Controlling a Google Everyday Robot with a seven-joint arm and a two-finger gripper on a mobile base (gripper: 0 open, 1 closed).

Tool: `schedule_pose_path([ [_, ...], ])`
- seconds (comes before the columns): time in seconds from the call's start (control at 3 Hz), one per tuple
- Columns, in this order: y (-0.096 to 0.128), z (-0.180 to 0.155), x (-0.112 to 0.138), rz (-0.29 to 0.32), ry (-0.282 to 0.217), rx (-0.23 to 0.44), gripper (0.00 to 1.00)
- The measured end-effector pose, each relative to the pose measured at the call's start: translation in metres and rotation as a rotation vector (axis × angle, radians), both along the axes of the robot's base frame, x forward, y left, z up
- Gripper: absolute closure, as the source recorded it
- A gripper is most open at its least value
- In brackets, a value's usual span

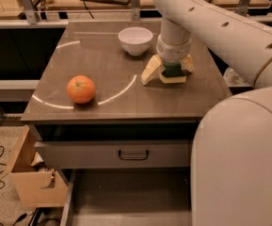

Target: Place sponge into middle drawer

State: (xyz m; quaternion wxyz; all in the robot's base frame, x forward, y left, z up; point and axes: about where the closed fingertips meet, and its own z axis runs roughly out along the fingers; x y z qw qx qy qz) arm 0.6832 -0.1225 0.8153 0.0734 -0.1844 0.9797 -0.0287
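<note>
The yellow sponge with its dark green face up lies on the grey table top, right of centre. My gripper reaches down from the white arm and straddles the sponge, with one cream finger on its left and the other on its right. The fingers are spread and the sponge rests on the table. The middle drawer is pulled out below the table front. Its grey floor is bare.
A round orange fruit sits front left on the table. A white bowl stands behind the sponge. A closed drawer front with a dark loop handle sits above the open drawer. A cardboard box stands at lower left. The robot's white body fills the lower right.
</note>
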Motion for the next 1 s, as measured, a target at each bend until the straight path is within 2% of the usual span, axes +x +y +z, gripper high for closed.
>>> schedule_pose_path([
  [0.67,0.000,0.016,0.000,0.000,0.000,0.000,0.87],
  [1.0,0.000,0.022,0.000,0.000,0.000,0.000,1.00],
])
